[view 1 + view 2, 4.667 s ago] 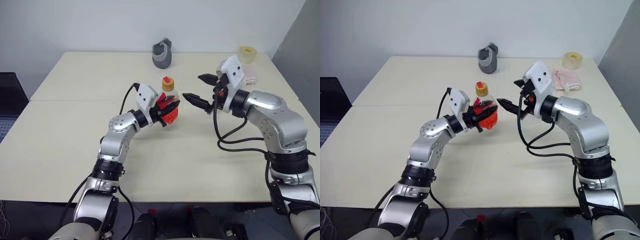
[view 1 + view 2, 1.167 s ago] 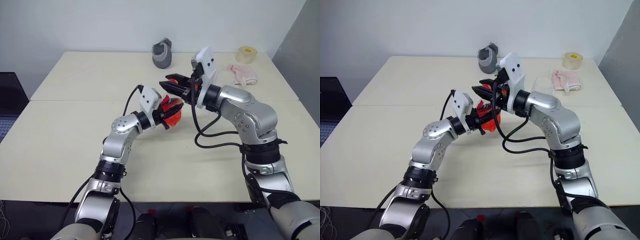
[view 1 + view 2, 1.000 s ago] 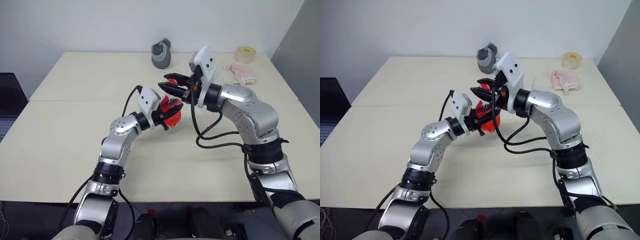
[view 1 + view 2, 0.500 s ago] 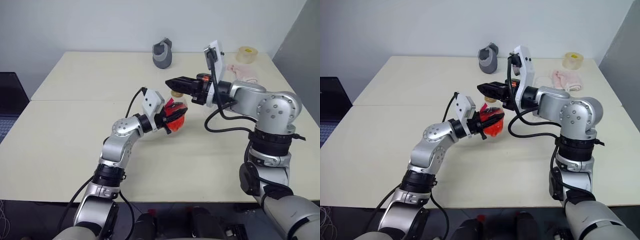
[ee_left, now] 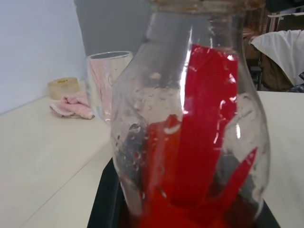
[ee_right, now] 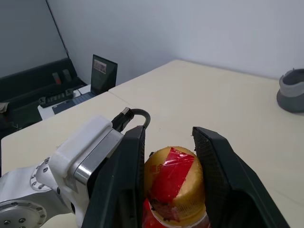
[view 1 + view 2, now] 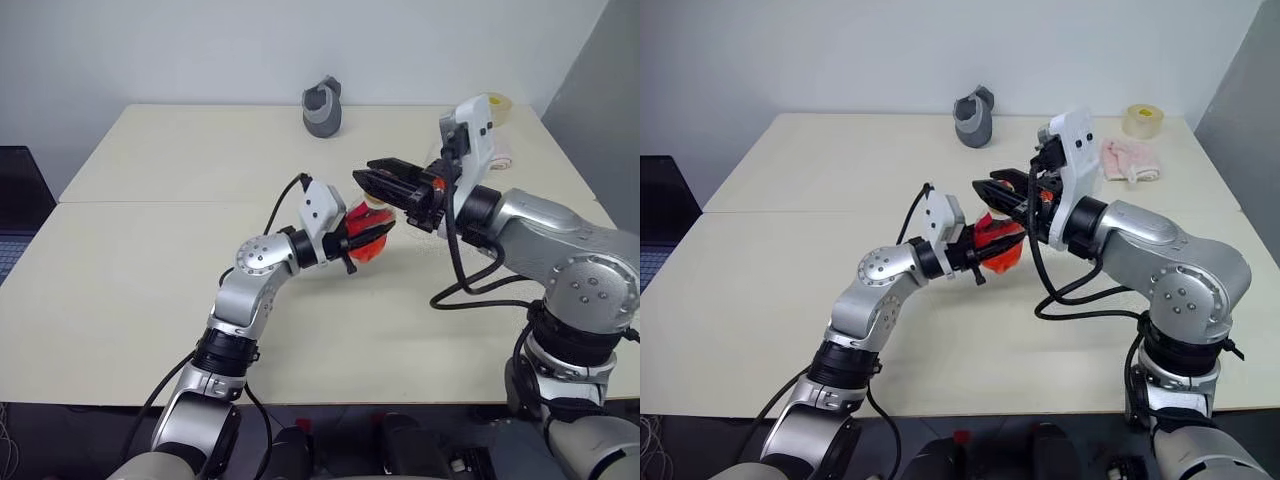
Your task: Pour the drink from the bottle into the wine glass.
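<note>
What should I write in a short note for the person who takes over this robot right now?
Left tool: shut on the bottle, held above the table; red drink inside.
Right tool: its two fingers sit on either side of the yellow cap, which is on the bottle; a firm grip cannot be confirmed.
Wine glass: stands behind the bottle, near the pink cloth and the tape roll; no red drink visible in it.
Done: bottle picked up, right tool brought to the cap.
Left: take the cap off, then pour the drink into the glass.
</note>
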